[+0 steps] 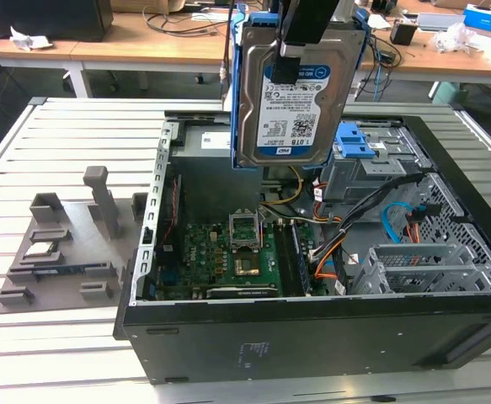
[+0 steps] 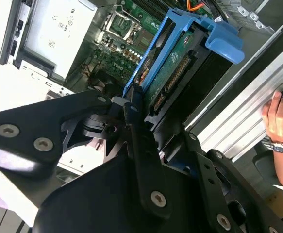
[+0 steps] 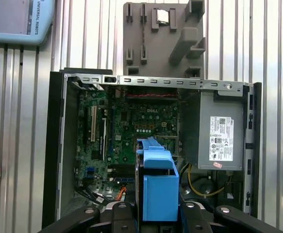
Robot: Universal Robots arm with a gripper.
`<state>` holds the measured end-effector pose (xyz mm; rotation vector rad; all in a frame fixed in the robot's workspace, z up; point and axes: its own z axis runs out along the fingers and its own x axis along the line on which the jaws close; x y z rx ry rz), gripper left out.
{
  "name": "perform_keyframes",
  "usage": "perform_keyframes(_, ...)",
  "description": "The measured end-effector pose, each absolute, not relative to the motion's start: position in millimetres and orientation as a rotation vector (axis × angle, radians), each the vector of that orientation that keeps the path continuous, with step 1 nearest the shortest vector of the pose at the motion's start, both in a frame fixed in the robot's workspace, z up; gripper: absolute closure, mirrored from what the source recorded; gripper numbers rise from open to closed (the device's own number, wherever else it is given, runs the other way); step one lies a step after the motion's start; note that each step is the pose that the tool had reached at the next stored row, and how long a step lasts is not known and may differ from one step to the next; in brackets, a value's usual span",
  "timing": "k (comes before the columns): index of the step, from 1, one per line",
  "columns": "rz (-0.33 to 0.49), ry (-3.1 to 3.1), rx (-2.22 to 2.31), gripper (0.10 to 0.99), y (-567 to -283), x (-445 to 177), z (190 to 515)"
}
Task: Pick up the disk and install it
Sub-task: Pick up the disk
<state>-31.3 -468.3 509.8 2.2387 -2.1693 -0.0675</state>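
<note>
Gripper point(image 1: 289, 52) clamped shut on the upper end of the disk point(image 1: 289, 114). The disk hangs upright in its blue side rails above the open computer case point(image 1: 312, 332) on the desk point(image 1: 60, 353). A good carry probably needs a firm grip, the disk held square, and clearance from the cables point(image 1: 346, 244).

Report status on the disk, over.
Gripper shut on the disk. Disk upright in the air above the open computer case, not yet seated. Person's hand off to one side, clear of the case.
</note>
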Motion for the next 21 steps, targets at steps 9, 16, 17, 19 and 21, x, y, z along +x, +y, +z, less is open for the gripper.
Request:
perform_keyframes(9,-0.068,-2.169,2.239,0.722,-481,-31,510)
perform_keyframes(16,-0.068,-2.169,2.239,0.722,-502,-31,509)
perform_keyframes(17,-0.068,-2.169,2.239,0.722,-512,-31,509)
perform_keyframes(19,-0.068,-2.169,2.239,0.722,-518,-31,509)
perform_keyframes(21,-0.068,-2.169,2.239,0.722,-522,-31,509)
